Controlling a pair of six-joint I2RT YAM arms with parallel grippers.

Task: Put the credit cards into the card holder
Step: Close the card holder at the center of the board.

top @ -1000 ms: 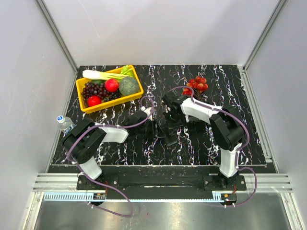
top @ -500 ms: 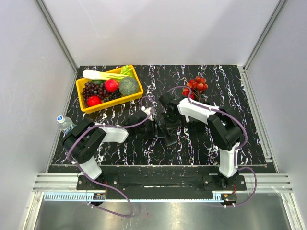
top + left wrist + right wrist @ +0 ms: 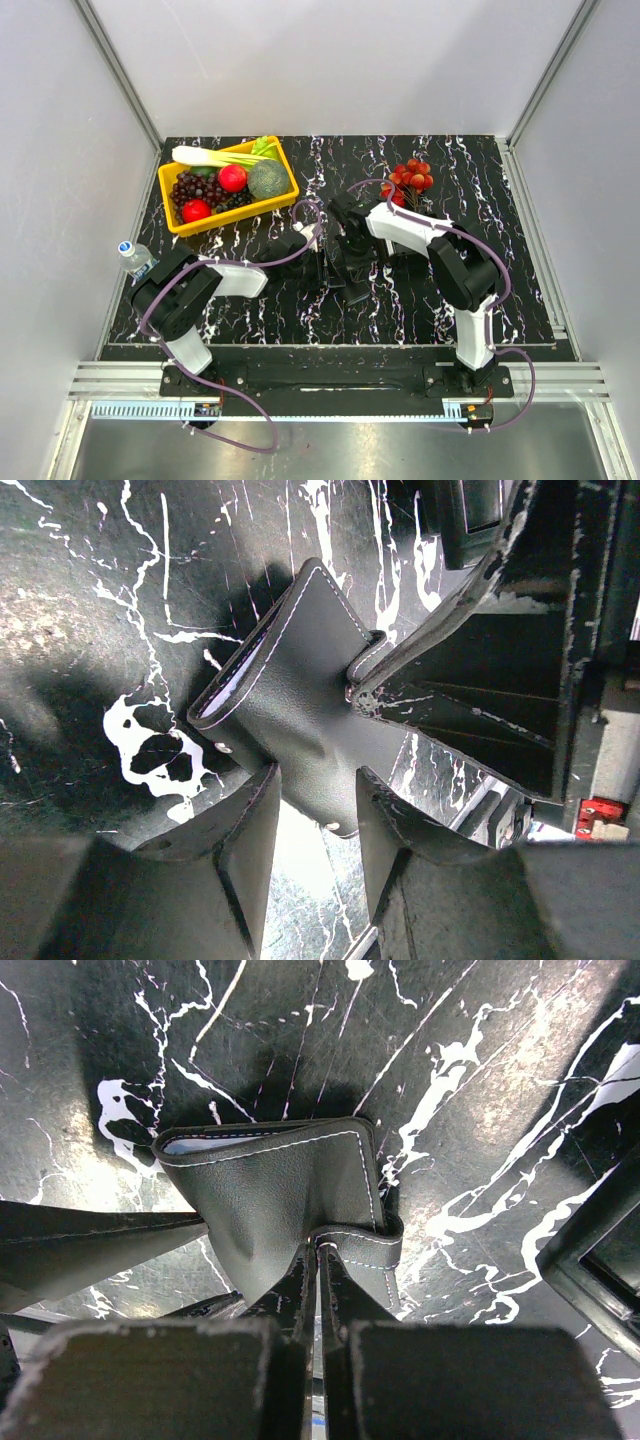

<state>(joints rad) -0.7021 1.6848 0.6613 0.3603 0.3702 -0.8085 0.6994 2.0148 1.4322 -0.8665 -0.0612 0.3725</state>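
Observation:
The card holder (image 3: 290, 700), a black folding wallet with white stitching, hangs just above the marbled table between both grippers. My left gripper (image 3: 315, 775) is open at its lower edge, the fingers apart. My right gripper (image 3: 318, 1250) is shut on the card holder's (image 3: 270, 1180) stitched strap (image 3: 365, 1245). A thin pale lining shows along the wallet's top edge (image 3: 200, 1146). In the top view the two grippers meet at the table's middle (image 3: 335, 265). No credit cards show in any view.
A yellow bin (image 3: 232, 185) of fruit and vegetables stands at the back left. A red grape bunch (image 3: 410, 176) lies behind the right arm. A water bottle (image 3: 133, 256) stands at the left edge. A black open-topped tray (image 3: 590, 1260) sits close beside the wallet.
The right arm's wrist and forearm have shifted slightly left and toward the back. The left arm has stayed still, and the right grip is unchanged.

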